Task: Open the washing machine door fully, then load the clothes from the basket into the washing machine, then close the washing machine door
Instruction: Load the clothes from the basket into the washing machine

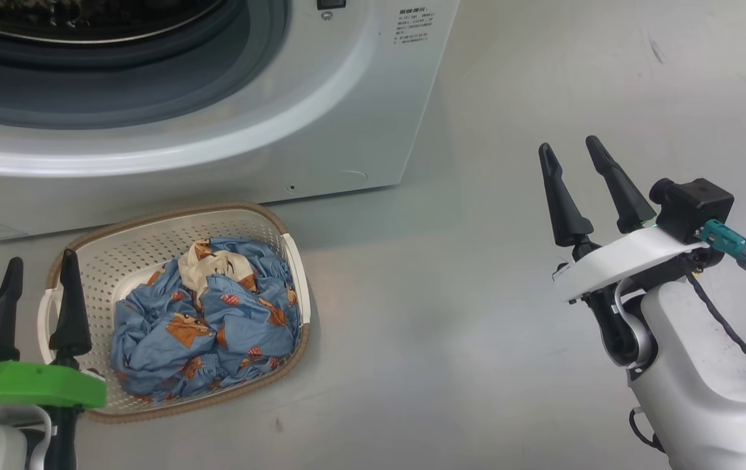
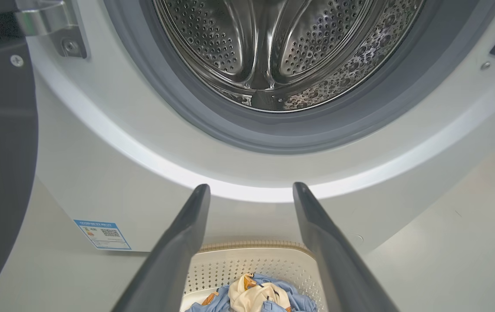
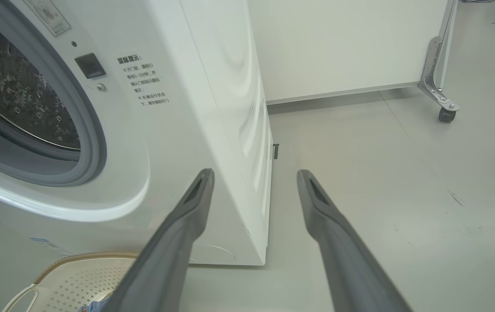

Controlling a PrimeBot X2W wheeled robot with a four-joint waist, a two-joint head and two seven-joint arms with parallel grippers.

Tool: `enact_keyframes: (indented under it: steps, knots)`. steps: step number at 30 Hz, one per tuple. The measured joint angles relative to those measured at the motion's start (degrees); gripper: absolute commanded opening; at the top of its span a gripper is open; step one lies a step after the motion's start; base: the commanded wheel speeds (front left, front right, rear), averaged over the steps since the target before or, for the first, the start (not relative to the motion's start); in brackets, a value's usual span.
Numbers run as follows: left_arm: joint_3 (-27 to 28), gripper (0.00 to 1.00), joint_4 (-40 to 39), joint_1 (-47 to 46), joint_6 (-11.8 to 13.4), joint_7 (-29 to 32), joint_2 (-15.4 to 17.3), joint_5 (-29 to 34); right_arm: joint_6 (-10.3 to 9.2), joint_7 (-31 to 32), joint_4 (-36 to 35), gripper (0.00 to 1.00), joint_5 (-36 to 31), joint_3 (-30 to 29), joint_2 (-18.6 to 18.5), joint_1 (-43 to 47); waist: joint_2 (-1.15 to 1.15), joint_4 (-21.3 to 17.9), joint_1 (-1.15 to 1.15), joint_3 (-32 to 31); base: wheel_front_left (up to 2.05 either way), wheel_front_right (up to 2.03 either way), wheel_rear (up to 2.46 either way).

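**A:** Which step is going on here?

**B:** The loading, I'd judge. The washing machine door [image 2: 0,173] is standing swung out at the left, and the drum [image 2: 273,47] is showing bare steel. Whether the door is fully open, I cannot tell.

**A:** Where are the clothes [image 1: 216,320] lying?

**B:** They are lying bunched in the basket [image 1: 144,251], which is sitting on the floor [image 1: 451,313] just in front of the washing machine [image 1: 320,130], towards the left.

**A:** And the grippers?

**B:** The left gripper [image 1: 42,261] is hovering at the basket's near-left edge, jaws spread wide and holding nothing. The right gripper [image 1: 568,145] is hanging well off to the right over bare floor, equally wide and empty.

**A:** So what is the next move asking for?

**B:** Probably the left one dipping into the heap, pinching a thick fold of blue fabric and lifting it to the drum mouth without trailing cloth over the grey seal [image 2: 212,125].
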Motion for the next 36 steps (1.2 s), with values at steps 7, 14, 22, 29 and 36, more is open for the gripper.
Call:
enact_keyframes:
  steps: [7, 14, 22, 29, 36]
  knots:
    - [-1.5, 1.0, 3.0, -3.8, -0.4, 2.4, 0.6, -0.5, 0.0, 0.0, -1.2, 1.0, -0.5, -0.5, 0.3, -2.6, 0.0, -0.6, 0.0, 4.7, 0.0, 0.0, 0.0]
    - [-3.6, 1.0, 7.5, -6.8, -0.5, 4.9, 0.8, -2.6, 0.0, 0.0, -1.7, 1.0, -1.5, -0.4, 1.7, -5.2, 0.0, -1.5, 0.0, 9.4, 0.0, 0.0, 0.0]
    - [-5.7, 1.0, 11.6, -12.4, -0.7, 7.1, 1.0, -3.2, 0.0, 0.0, -1.9, 1.0, -2.0, -0.3, 2.7, -6.3, 0.0, -3.2, 0.0, 14.1, 0.0, 0.0, 0.0]
    - [-6.7, 1.0, 16.4, -16.8, -1.0, 9.3, 1.0, -4.1, 0.0, 0.0, -2.4, 1.0, -2.7, 0.0, 3.6, -8.4, 0.0, -4.7, 0.0, 17.7, 0.0, 0.0, 0.0]
    - [-7.6, 1.0, 22.7, -19.9, -1.0, 12.3, 0.4, -6.4, 0.0, 0.0, -2.6, 1.0, -2.9, 0.4, 4.3, -9.5, 0.0, -6.2, 0.0, 20.7, 0.0, 0.0, 0.0]
